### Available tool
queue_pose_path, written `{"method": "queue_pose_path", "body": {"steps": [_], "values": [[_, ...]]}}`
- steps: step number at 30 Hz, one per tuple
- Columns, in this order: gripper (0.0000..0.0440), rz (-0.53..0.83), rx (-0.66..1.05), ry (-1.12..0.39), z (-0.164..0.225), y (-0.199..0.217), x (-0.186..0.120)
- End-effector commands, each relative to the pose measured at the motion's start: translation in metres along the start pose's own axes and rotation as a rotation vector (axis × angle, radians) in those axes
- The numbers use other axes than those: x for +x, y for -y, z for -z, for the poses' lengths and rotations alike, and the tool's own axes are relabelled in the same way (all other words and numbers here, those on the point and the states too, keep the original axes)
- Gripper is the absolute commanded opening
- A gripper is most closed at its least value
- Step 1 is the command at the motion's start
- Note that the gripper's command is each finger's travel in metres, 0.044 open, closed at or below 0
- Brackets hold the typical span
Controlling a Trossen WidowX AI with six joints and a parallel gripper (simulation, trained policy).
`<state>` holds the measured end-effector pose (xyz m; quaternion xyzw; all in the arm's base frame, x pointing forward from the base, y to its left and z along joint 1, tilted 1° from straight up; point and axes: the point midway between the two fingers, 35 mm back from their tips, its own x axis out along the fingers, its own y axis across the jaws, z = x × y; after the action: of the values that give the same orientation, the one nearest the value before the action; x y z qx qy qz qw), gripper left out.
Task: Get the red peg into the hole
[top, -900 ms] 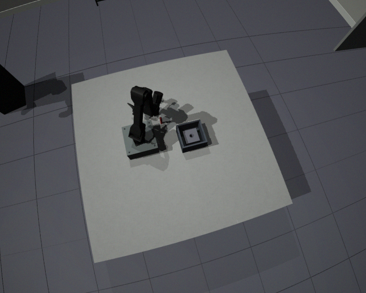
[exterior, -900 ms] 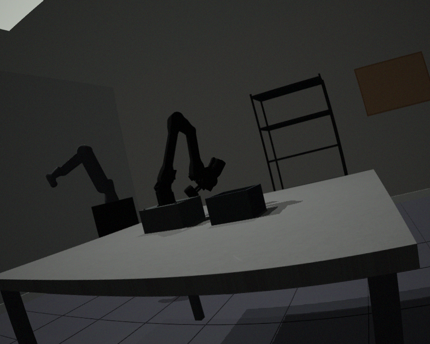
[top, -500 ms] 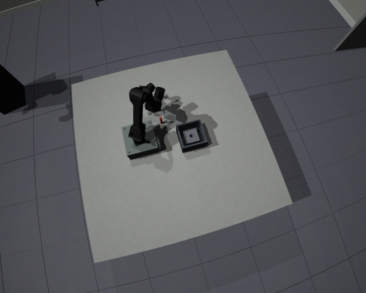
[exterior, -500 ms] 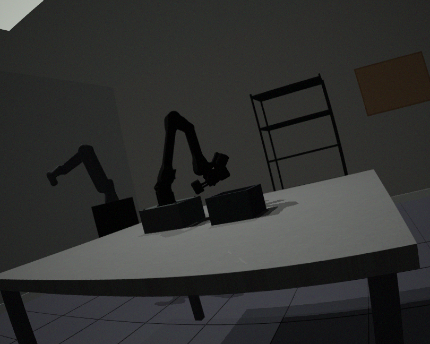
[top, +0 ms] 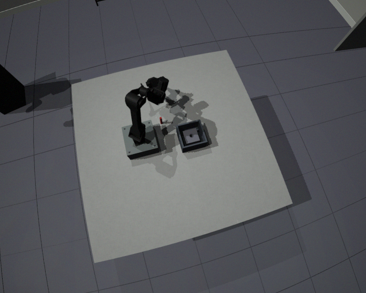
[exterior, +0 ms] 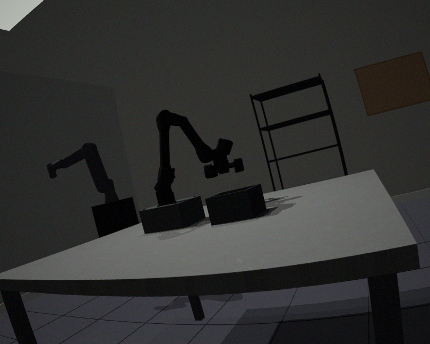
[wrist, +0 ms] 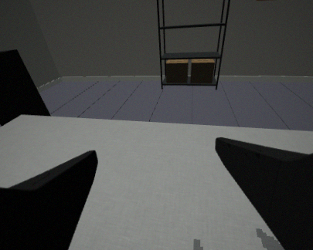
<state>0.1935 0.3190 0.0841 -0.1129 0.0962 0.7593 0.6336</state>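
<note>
my gripper (exterior: 223,171) (wrist: 157,150) is released, spread wide with nothing in it, probably to admit the red peg (top: 161,120), which stands outside the open box (top: 180,138) (exterior: 228,209), on its arm-base side.

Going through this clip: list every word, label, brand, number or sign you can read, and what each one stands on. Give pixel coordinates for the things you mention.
None can be read.
Orange board (exterior: 394,83): no writing visible.
Arm (top: 136,115) (exterior: 164,148) and gripper (wrist: 157,150): too dark to tell whether they bear any mark.
Open box (top: 195,146) (exterior: 237,205): no label visible.
Two cartons (wrist: 177,72) on the rack (wrist: 190,55): too small and dim to read any print.
</note>
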Motion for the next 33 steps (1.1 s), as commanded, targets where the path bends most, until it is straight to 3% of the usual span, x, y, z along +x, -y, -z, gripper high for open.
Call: {"method": "queue_pose_path", "body": {"steps": [1,17,33], "values": [[0.044,0.088,0.116,-0.028,-0.012,0.02,-0.005],[0.044,0.368,0.59,-0.11,-0.031,0.063,-0.031],[0.044,0.678,1.041,-0.186,-0.037,0.075,-0.075]]}}
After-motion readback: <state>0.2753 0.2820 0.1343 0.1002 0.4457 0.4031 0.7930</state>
